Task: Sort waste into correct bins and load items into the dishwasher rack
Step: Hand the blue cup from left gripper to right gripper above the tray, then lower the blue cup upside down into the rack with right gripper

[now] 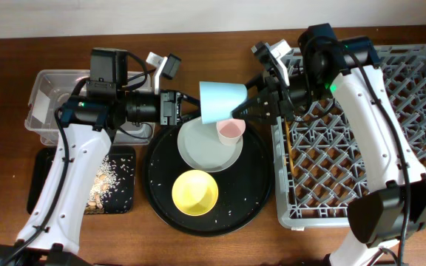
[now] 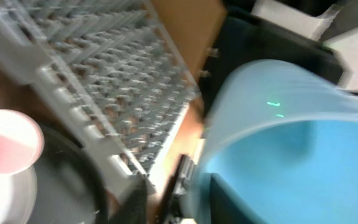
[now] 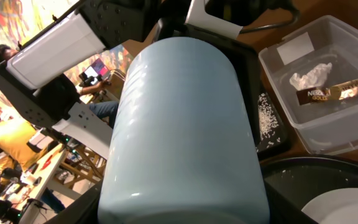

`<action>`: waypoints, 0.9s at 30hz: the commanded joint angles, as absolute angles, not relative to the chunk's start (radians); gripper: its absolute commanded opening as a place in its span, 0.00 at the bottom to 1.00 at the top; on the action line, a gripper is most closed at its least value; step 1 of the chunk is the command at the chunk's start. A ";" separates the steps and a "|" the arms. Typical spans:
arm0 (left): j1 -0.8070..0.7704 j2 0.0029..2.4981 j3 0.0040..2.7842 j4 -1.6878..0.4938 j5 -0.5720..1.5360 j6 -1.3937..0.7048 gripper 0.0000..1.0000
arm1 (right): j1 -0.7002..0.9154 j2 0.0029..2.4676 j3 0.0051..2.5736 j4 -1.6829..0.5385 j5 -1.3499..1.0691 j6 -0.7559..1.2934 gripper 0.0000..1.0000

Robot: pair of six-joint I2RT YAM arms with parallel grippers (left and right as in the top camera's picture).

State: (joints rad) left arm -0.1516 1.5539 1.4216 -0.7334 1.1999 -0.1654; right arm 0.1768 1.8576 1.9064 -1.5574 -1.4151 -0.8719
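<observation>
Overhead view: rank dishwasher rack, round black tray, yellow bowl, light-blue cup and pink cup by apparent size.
dishwasher rack
round black tray
yellow bowl and light-blue cup: alike, and the cup is raised nearer the camera, so unranked
pink cup

My left arm (image 1: 74,177), near the bench's left edge, is white shell links between black joint housings. A thin black cable (image 1: 50,181) runs alongside, and a green light (image 1: 80,104) glows on one housing. My right arm (image 1: 379,133), toward the right edge, is built alike. Both claws are black: left gripper (image 1: 195,106), right gripper (image 1: 241,111).
</observation>
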 commanded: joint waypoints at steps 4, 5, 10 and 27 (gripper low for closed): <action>-0.154 1.554 1.425 -0.780 0.759 -0.140 0.55 | 0.129 1.841 1.912 -1.551 -1.393 -0.882 0.49; -0.154 1.554 1.425 -0.799 0.713 -0.140 0.61 | 0.102 1.841 1.912 -1.551 -1.367 -0.870 0.49; -0.154 1.554 1.425 -0.843 0.619 -0.140 0.99 | -0.050 1.841 1.912 -1.441 -1.167 -0.646 0.45; -0.154 1.554 1.425 -0.843 0.620 -0.140 0.99 | -0.117 1.974 1.911 -1.147 -0.123 0.009 0.41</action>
